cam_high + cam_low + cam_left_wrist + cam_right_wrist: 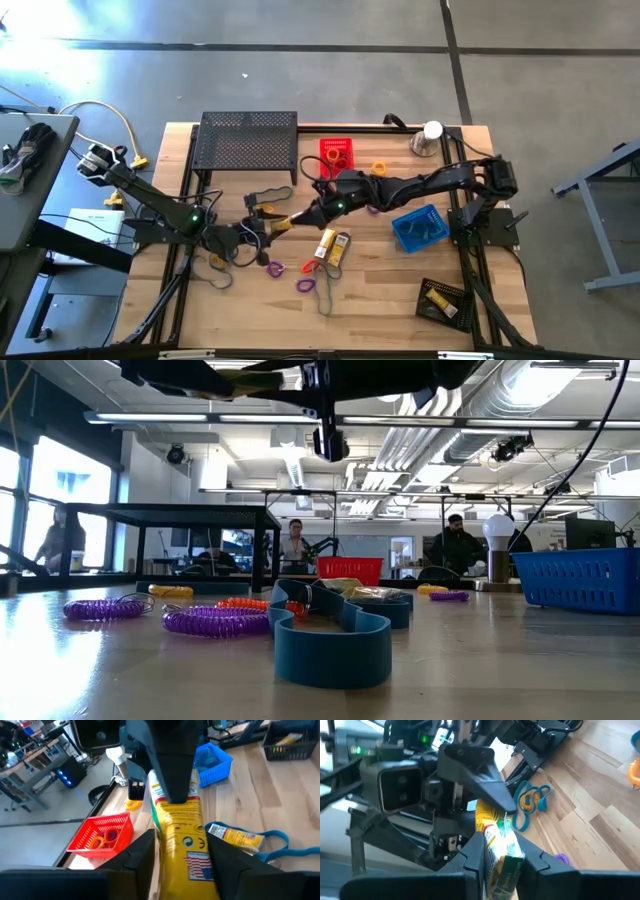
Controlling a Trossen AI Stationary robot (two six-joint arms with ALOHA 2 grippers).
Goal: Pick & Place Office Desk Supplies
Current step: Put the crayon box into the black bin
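A yellow box [283, 220] with white and green print hangs in the air above the table's middle, between my two grippers. My left gripper [266, 224] comes at it from the table's left and is opening at one end [182, 855]. My right gripper [303, 213] comes from the right and is shut on the other end [505, 857]. Two more yellow boxes [333, 246] lie flat on the table below. Purple loops [274, 268], an orange loop [308, 266] and blue band loops [330, 635] lie around them. My left gripper is letting go of the box's left end [192, 865] with its two fingers [142, 857], which lie along its long narrow sides. The fingers run nearly level from the table's left, along the box. The box is lifted clear of the table. My right gripper pinches the box's right end [502, 865] between its two fingers [475, 860]. It comes nearly level from the table's right, facing my left gripper. In the left wrist view one of its fingers [170, 780] covers the box's far end. The box lies level between both grippers.
A black mesh shelf [248, 140] stands at the far left. A red basket [337, 152] and a silver dome with a white ball [430, 138] are at the far edge. A blue basket [420, 227] sits at the right. A black mesh tray [445, 298] is near right.
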